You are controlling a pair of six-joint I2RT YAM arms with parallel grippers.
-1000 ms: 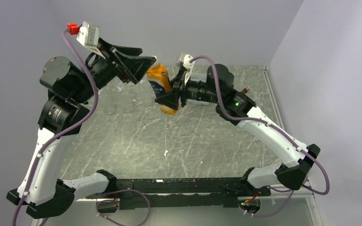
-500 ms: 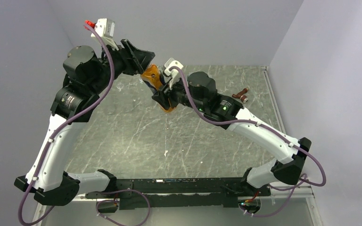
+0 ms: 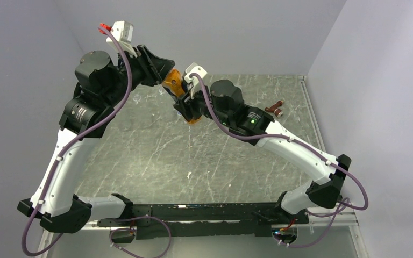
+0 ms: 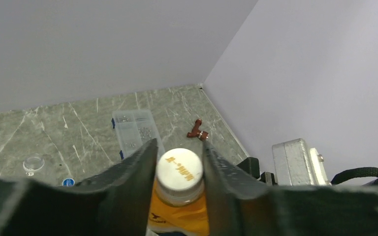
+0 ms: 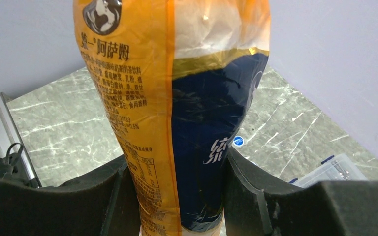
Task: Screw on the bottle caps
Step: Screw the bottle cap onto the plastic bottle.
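High above the far half of the grey marbled table (image 3: 156, 150), both arms are raised and bent inward so that their wrists meet at one orange bottle (image 3: 175, 86). From the left side, the left arm rises steeply from its base, folds at the elbow and reaches rightward. The left gripper (image 4: 179, 152) sits over the top of the bottle, one dark finger against each side of the cap (image 4: 179, 169) with no gap showing, so it grips the cap. From the right side, the right arm slants up and leftward. The right gripper (image 5: 177, 167) is clamped across the lower body of the bottle, with its fingers (image 5: 248, 187) pressed into the label on both sides. Held off the table, the bottle tilts between the two grippers. It is orange with a dark blue label panel, printed Chinese text and a crinkled wrap. Its cap is round and cream-white with orange lettering on top. Down on the table lie a small blue bottle cap (image 4: 68, 182), a clear cup (image 4: 33, 162), a flat clear plastic box (image 4: 135, 129) and, well apart near the right wall, a small brown object (image 4: 197, 132).
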